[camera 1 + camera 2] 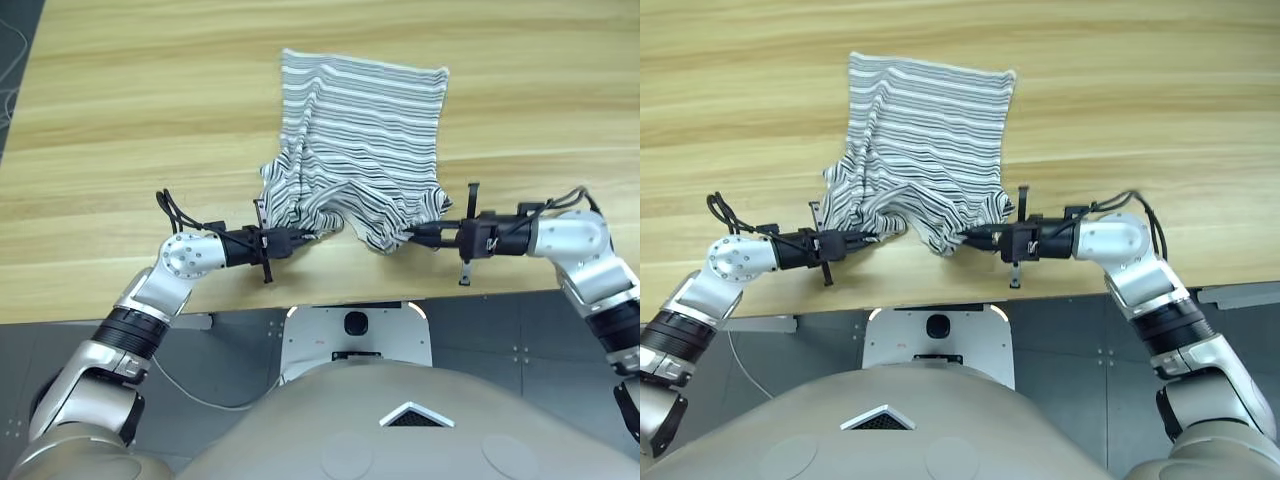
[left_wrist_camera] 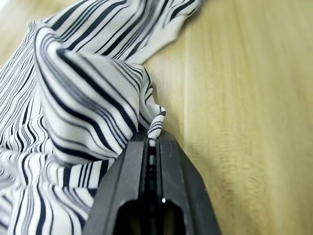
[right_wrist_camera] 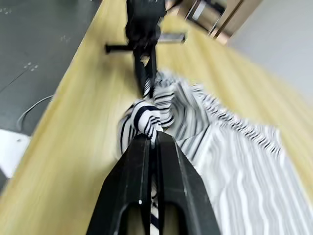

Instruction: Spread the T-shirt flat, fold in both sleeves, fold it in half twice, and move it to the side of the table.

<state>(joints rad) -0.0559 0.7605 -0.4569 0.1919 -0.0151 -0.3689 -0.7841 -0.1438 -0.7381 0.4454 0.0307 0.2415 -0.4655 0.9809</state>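
On the left, the left gripper [image 1: 305, 238] is seen low over the wooden table [image 1: 120, 120], near its front edge, with its fingers pointing inward toward the middle. Its jaws are closed tight on a small pinch of striped cloth at the near-left corner of the T-shirt [image 1: 360, 130].

The T-shirt is laid at the middle of the table. Its far part is spread flat with a straight far edge. Its near part is bunched into raised folds, and these are gathered between the two grippers. The long axis is judged to run from the robot's side away toward the far side of the table. Whether the held end is the hem or the shoulders cannot be told, and no sleeve is made out.

On the right, the right gripper [image 1: 412, 237] is held at about the same height and faces the left one. It is clamped on a twisted wad of cloth at the near-right corner.

The cloth thus lies between and beyond the two tools, and neither arm is the nearer. Spreading is judged to be the step in hand. It would be served by drawing the held corners apart, across the long axis, so that the slack between them is taken up.
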